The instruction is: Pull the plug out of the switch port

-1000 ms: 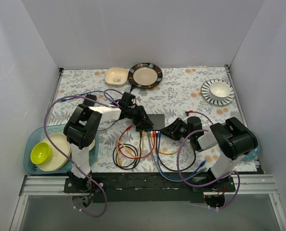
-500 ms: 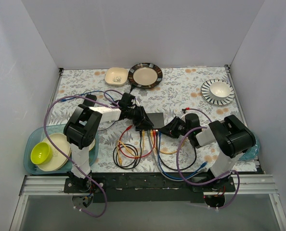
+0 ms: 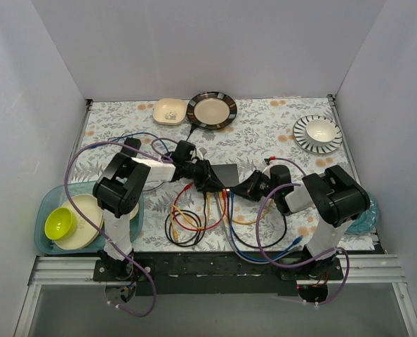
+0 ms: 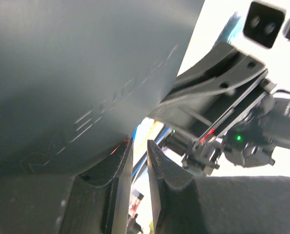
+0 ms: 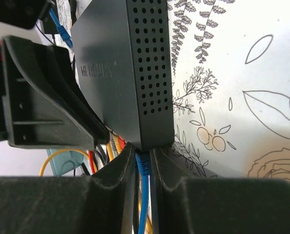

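The switch [image 3: 228, 173] is a flat dark grey box at mid-table, with red, yellow, black and blue cables leaving its near edge. In the right wrist view the switch [image 5: 120, 73] has a vented side, and a blue plug [image 5: 143, 163] sits in its corner port. My right gripper [image 5: 143, 156] is shut on that blue plug; in the top view it [image 3: 236, 191] is at the switch's near right corner. My left gripper [image 3: 210, 183] is at the middle of the switch's near edge. In its own view my left gripper [image 4: 139, 146] stands nearly closed and empty against the switch's top [image 4: 76, 73].
Loose cable loops [image 3: 191, 219] lie in front of the switch. A teal tray [image 3: 45, 203] with a plate and a green bowl [image 3: 60, 222] is at the left. A cream dish [image 3: 170, 110], a dark-rimmed plate [image 3: 211, 110] and a striped plate [image 3: 318, 133] stand at the back.
My right gripper has closed on the blue plug. My left gripper has shifted slightly nearer on the switch.
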`<action>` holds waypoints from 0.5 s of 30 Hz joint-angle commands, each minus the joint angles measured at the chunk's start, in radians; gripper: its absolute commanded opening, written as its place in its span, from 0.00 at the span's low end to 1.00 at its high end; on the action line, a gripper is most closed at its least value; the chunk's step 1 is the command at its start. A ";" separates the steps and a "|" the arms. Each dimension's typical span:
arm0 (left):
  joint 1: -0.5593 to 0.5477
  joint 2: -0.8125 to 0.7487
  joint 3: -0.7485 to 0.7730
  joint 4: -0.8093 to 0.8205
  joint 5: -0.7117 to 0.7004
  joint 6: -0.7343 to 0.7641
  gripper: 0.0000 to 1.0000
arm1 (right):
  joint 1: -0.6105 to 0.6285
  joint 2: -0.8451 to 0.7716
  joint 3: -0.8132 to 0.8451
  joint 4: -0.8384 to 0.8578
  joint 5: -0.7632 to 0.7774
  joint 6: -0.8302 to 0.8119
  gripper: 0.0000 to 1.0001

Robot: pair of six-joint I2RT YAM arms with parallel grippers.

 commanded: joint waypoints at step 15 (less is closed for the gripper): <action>-0.026 0.081 -0.051 0.188 0.052 -0.126 0.17 | 0.007 -0.036 -0.042 -0.349 0.008 -0.240 0.01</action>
